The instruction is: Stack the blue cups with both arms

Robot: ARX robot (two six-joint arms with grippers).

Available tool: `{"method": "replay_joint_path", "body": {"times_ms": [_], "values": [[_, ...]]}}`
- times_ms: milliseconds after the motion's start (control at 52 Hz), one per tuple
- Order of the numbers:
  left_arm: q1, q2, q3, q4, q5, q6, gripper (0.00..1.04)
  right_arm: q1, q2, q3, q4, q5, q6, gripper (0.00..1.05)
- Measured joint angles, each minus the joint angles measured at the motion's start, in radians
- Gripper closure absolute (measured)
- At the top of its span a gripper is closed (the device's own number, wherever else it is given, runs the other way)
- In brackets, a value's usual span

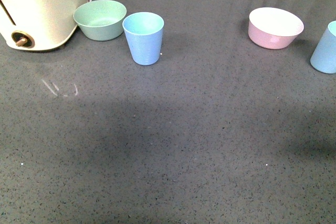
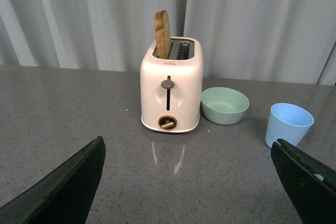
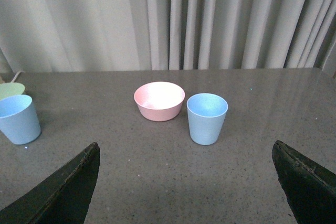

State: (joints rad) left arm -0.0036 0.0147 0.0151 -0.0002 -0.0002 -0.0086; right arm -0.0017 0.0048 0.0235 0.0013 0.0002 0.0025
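The left gripper (image 2: pixel 187 142) and right gripper (image 3: pixel 185 146) both gape wide, holding nothing; one blue cup (image 1: pixel 143 38) stands upright near the bench's (image 1: pixel 210 145) far edge, just beside a green bowl (image 1: pixel 100 19); the other blue cup (image 1: pixel 325 48) stands well apart, further right along that edge, near a pink bowl (image 1: pixel 275 27).

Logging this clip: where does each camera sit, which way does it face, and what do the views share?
Front: on the robot's body, looking down over the grey table; no arm shows.
Left wrist: on the left arm, facing the toaster, mint bowl and left blue cup; left gripper open.
Right wrist: on the right arm, facing the pink bowl and right blue cup; right gripper open.
Shared: all three views show the left blue cup.
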Motion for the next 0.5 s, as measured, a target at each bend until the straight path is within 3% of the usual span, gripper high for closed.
{"method": "replay_joint_path", "body": {"times_ms": [500], "values": [[0.000, 0.000, 0.000, 0.000, 0.000, 0.000, 0.09, 0.000, 0.000, 0.000, 0.000, 0.000, 0.000, 0.09]]}}
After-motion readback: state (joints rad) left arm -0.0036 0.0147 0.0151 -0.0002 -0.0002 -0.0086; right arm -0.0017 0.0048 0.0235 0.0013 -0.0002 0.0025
